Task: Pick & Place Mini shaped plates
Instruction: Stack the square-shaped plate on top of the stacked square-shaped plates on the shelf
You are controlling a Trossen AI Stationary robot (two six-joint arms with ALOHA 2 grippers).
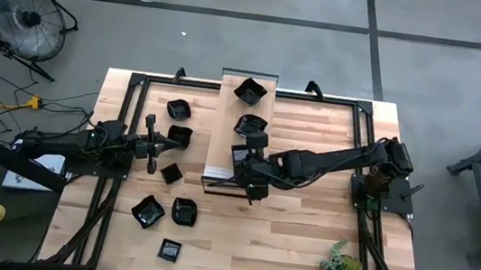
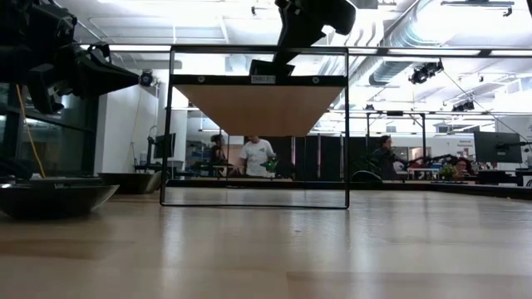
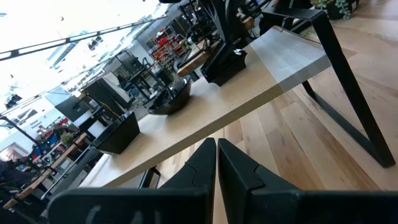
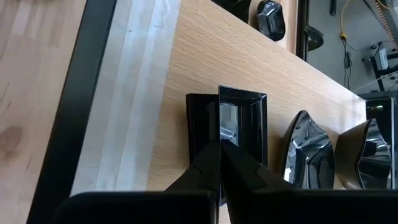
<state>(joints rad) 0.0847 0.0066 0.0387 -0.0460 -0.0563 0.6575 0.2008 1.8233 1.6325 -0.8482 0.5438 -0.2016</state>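
My right gripper (image 4: 219,149) is pinched shut on the rim of a square plate (image 4: 242,124), holding it edge-on over the raised shelf (image 1: 223,124). I judge that keeps the dish clear of the shelf's black frame while I set it down.

Just beyond it on the shelf sit a leaf-shaped plate (image 4: 305,149) and another plate (image 4: 373,155) (glossy, close together), so the landing spot is narrow and I risk nudging them.

My left gripper (image 3: 216,162) is closed and empty, waiting beside the shelf on its left, over the table (image 1: 301,242).

Left of the shelf, more plates (image 1: 180,110) lie scattered on the table. Far from the shelf, a small plant (image 1: 342,267) stands at the table's corner, out of the way.
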